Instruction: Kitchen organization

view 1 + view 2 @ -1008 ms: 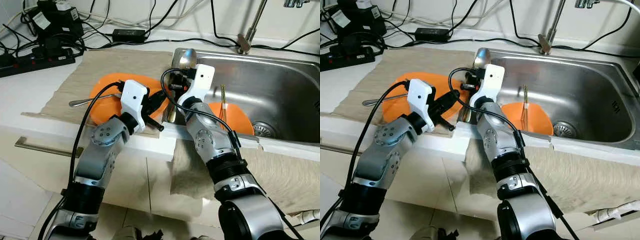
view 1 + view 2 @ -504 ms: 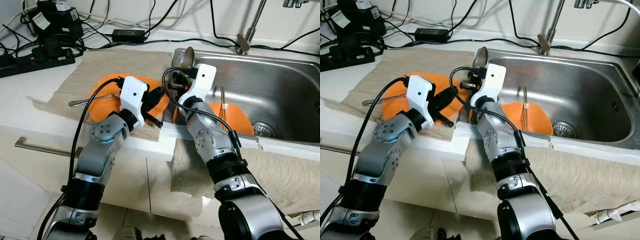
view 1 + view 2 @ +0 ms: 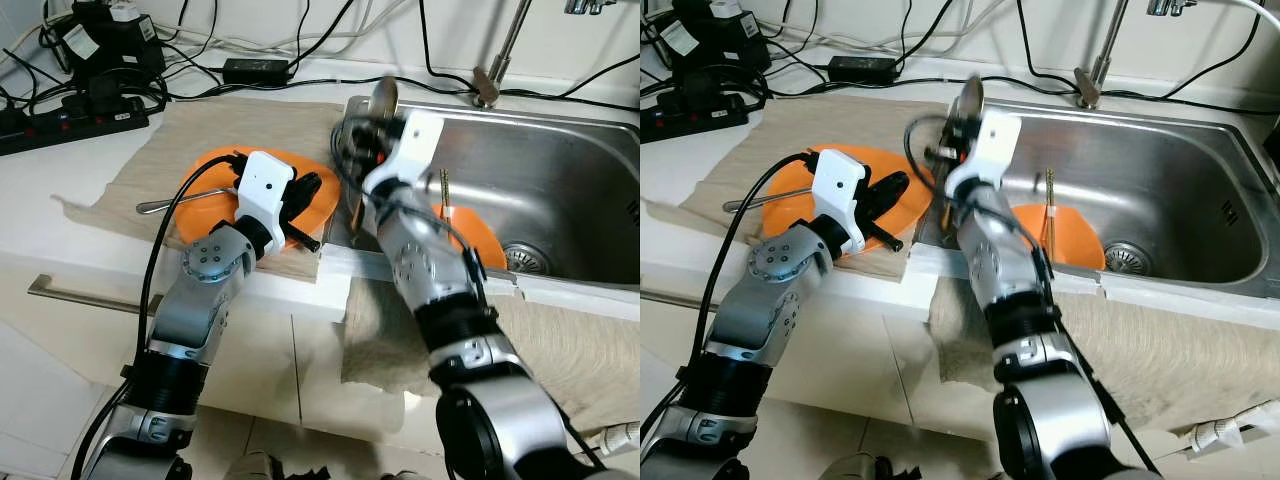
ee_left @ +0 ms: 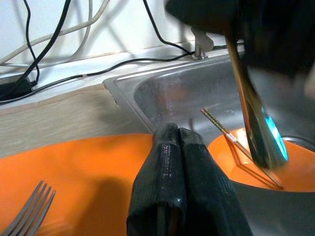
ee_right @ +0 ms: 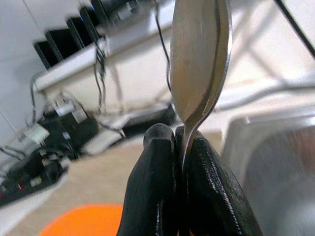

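The steel sink [image 3: 560, 180] served as the landmark, its basin sunk into the white counter with a beige cloth [image 3: 220, 140] spread just to its left. Inside the sink, toward its front left, lay an orange plate [image 3: 478, 240] with a pair of chopsticks [image 3: 446, 195] resting across it. On the cloth, just left of the sink's rim, sat a second orange plate [image 3: 195, 215] carrying a fork [image 3: 175, 202].

The right gripper [image 5: 183, 147] was raised above the sink's left rim, its fingers clamped together on the handle of a metal spoon [image 5: 199, 54], bowl end uppermost. The left gripper [image 4: 178, 147] hovered low over the counter plate's sink-side edge, fingers pressed together and holding nothing.

The step in hand looked like carrying the spoon toward the plate in the sink. The next move would call for swinging the right arm rightward into the sink and lowering the spoon to that plate.
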You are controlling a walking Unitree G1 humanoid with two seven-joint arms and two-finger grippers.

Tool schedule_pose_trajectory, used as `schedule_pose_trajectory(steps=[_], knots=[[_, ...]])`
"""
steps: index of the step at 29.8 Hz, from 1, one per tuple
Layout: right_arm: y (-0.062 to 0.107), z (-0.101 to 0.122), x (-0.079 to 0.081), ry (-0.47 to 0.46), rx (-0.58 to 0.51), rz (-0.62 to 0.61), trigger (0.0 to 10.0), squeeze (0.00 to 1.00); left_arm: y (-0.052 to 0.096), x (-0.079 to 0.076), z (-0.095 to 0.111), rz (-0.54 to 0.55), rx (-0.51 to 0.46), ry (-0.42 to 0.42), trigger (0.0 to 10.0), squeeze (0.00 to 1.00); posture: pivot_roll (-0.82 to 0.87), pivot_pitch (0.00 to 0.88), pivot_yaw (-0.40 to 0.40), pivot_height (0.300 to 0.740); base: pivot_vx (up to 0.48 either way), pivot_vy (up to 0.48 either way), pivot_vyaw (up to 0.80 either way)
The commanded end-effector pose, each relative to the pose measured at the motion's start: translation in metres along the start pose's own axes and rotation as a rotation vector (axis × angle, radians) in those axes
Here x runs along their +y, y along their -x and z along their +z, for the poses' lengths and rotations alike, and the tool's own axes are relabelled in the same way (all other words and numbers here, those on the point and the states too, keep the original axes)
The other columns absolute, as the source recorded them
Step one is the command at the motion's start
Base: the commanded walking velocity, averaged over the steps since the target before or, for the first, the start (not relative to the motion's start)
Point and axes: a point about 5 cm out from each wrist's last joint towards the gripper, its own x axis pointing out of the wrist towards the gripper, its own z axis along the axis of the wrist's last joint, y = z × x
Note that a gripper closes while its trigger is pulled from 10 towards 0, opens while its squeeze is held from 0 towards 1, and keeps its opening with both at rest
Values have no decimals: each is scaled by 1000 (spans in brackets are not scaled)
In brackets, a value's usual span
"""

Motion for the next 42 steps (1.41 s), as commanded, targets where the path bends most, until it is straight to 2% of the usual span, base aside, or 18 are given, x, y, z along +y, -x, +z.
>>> schedule_pose_trajectory(steps=[1, 7, 9, 13, 14, 15, 17, 18, 22, 28, 32, 34, 36, 38, 39, 40, 41, 42], knots=[[-1, 2, -4, -1, -7, -22, 0, 0, -1, 2, 0, 8, 13, -11, 10000, 0, 90, 21, 40, 740, 0, 0, 0], [-5, 8, -23, 61, -14, -96, 0, 0, -2, 2, 0, 11, 15, -13, 10000, 0, 90, 23, 42, 740, 0, 0, 0], [-7, 11, -38, 104, -7, -154, 0, 0, -1, 3, -1, 13, 19, -13, 10000, 0, 90, 25, 44, 740, 0, 0, 0], [-7, 14, -54, 110, -2, -212, 0, 0, -1, 3, -1, 14, 22, -13, 10000, 0, 91, 27, 45, 740, 0, 0, 0], [-7, 16, -60, 112, -3, -233, 0, 0, -1, 3, -2, 14, 24, -14, 10000, 0, 91, 28, 47, 740, 0, 0, 0], [-7, 21, -74, 135, -6, -282, 0, 0, -1, 3, -2, 15, 27, -15, 10000, 0, 90, 29, 49, 740, 0, 0, 0], [-7, 22, -78, 146, -4, -299, 0, 0, -1, 4, -2, 15, 28, -15, 10000, 0, 90, 29, 49, 740, 0, 0, 0], [-5, 23, -89, 173, 13, -335, 0, 0, -1, 4, -2, 15, 29, -17, 10000, 0, 88, 30, 50, 740, 0, 0, 0], [-3, 21, -96, 185, 36, -366, 0, 0, -1, 4, -2, 15, 30, -18, 10000, 0, 88, 30, 51, 740, 0, 0, 0], [9, -8, -113, 292, 236, -468, 0, 0, -2, 4, -3, 14, 32, -21, 10000, 0, 87, 34, 50, 740, 0, 0, 0], [22, -31, -123, 442, 399, -493, 0, 0, -2, 5, -3, 18, 35, -24, 10000, 0, 86, 35, 45, 740, 0, 0, 0], [25, -36, -125, 467, 424, -494, 0, 0, -2, 5, -3, 19, 35, -25, 10000, 0, 86, 36, 44, 740, 0, 0, 0], [32, -44, -130, 580, 475, -499, 0, 0, -2, 5, -3, 23, 35, -24, 10000, 0, 87, 38, 41, 740, 0, 0, 0], [34, -45, -132, 608, 484, -502, 0, 0, -2, 5, -3, 25, 35, -24, 10000, 0, 87, 38, 41, 740, 0, 0, 0], [36, -47, -134, 629, 499, -507, 0, 702, -2, 5, -3, 27, 36, -23, 10000, 0, 87, 39, 38, 740, 0, 0, 0], [36, -47, -134, 629, 499, -507, 0, 702, -2, 5, -3, 27, 36, -23, 10000, 0, 87, 39, 38, 740, 0, 0, 0], [37, -47, -136, 639, 506, -508, 0, 1000, -2, 5, -4, 29, 37, -23, 10000, 0, 86, 39, 36, 740, 0, 0, 0], [37, -47, -136, 640, 507, -507, 0, 1000, -2, 5, -4, 29, 37, -23, 10000, 0, 86, 39, 36, 740, 0, 0, 0]])
